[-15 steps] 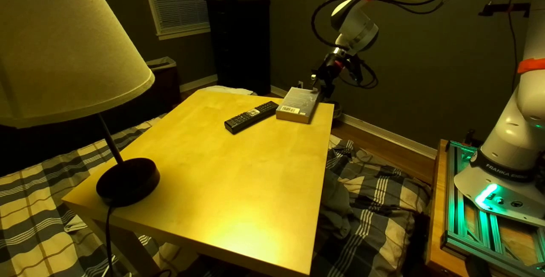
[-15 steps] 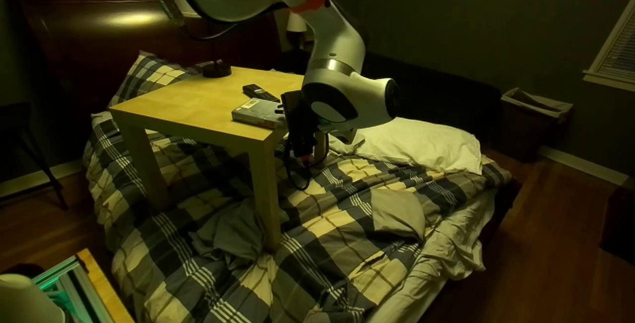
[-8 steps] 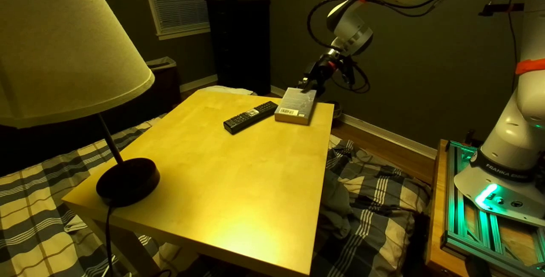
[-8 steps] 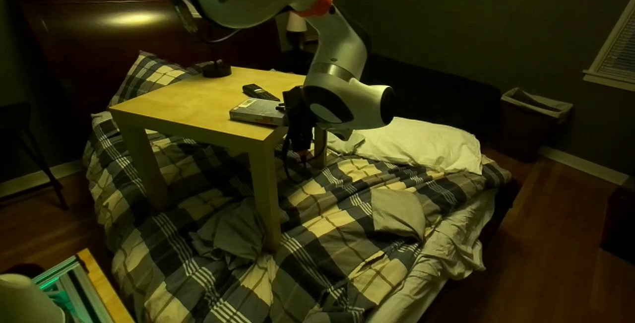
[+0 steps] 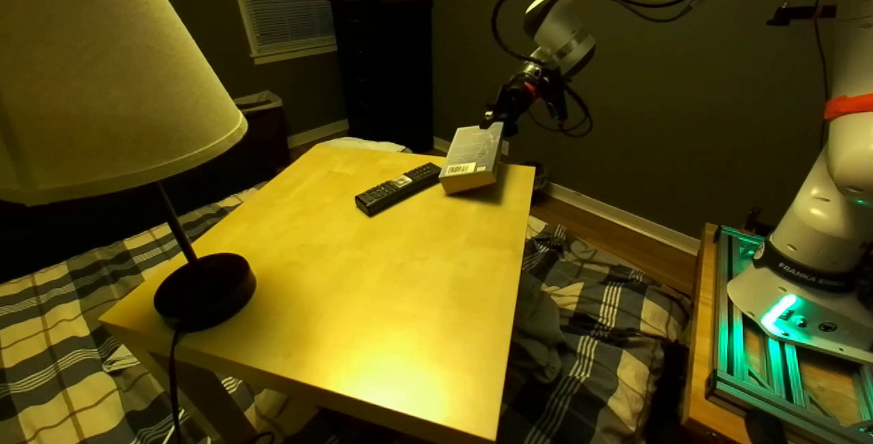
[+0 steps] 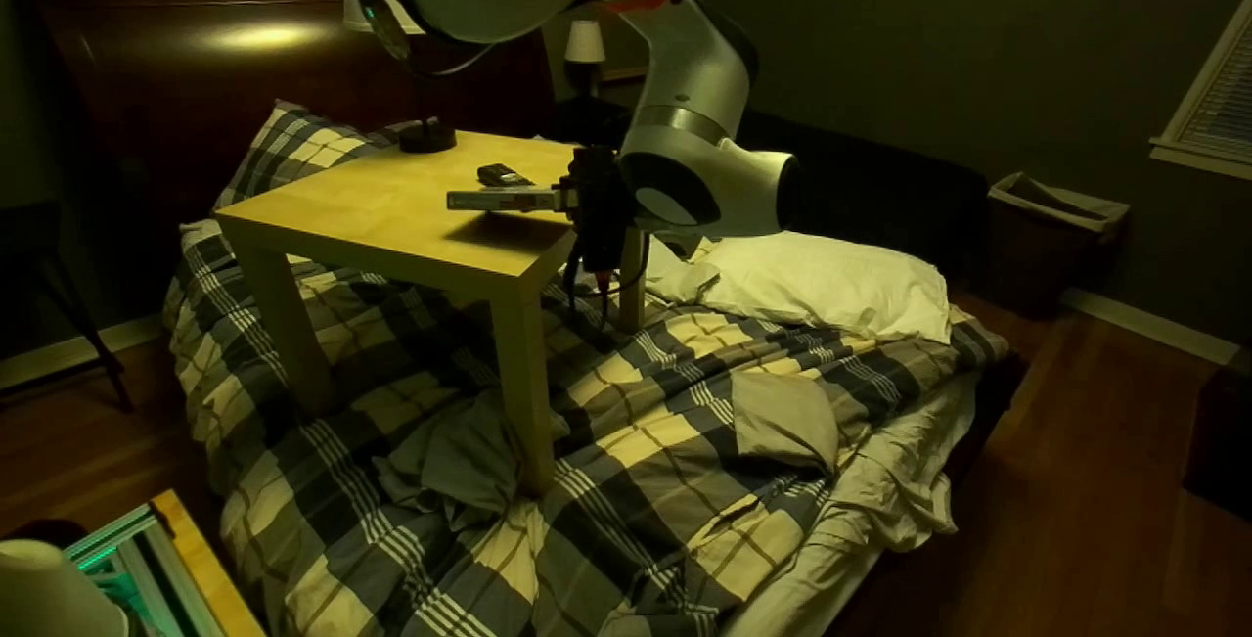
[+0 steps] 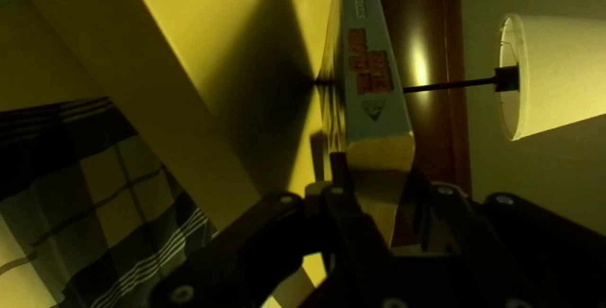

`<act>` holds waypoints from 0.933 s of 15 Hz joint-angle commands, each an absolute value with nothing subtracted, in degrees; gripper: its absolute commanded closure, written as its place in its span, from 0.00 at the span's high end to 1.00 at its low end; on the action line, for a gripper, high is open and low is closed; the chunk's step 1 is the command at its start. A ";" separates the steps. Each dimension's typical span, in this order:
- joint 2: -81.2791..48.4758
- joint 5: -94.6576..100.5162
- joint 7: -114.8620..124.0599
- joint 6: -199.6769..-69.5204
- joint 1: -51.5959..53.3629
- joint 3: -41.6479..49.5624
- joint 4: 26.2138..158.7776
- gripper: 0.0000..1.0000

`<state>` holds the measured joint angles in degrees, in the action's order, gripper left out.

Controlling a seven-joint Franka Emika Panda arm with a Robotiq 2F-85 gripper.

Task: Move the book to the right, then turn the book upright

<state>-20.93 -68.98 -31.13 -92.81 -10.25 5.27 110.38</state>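
The pale grey book (image 5: 470, 151) is raised off the tabletop in both exterior views. Its gripper end sits higher than its barcode end, so it slants in an exterior view. My gripper (image 5: 492, 125) is shut on that higher end, one finger against each cover. In the wrist view the book (image 7: 374, 114) stretches away from the gripper (image 7: 376, 173), its spine with red lettering facing the camera. A dark shadow lies on the table below the book (image 6: 499, 199). The far finger's contact is dark and partly hidden.
A black remote (image 5: 397, 188) lies on the yellow table (image 5: 382, 280), close beside the book. A lamp with a round black base (image 5: 204, 292) stands at the table's opposite end. The table's edge is right by the gripper, with a plaid bed (image 6: 636, 441) below.
My gripper has come in over the book's end, closed on it and lifted it, tilting it off the table. The remote has shifted slightly towards the lamp.
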 commanded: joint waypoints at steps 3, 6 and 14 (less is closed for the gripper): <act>-19.57 -68.57 -14.70 -76.55 -10.82 5.17 103.24 0.07; -17.54 -66.86 -3.23 -72.80 -8.87 5.76 101.64 0.07; -12.20 -53.16 13.50 -77.16 -4.12 5.29 101.62 0.07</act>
<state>-13.48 -55.90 8.37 -77.73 -5.15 5.43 101.38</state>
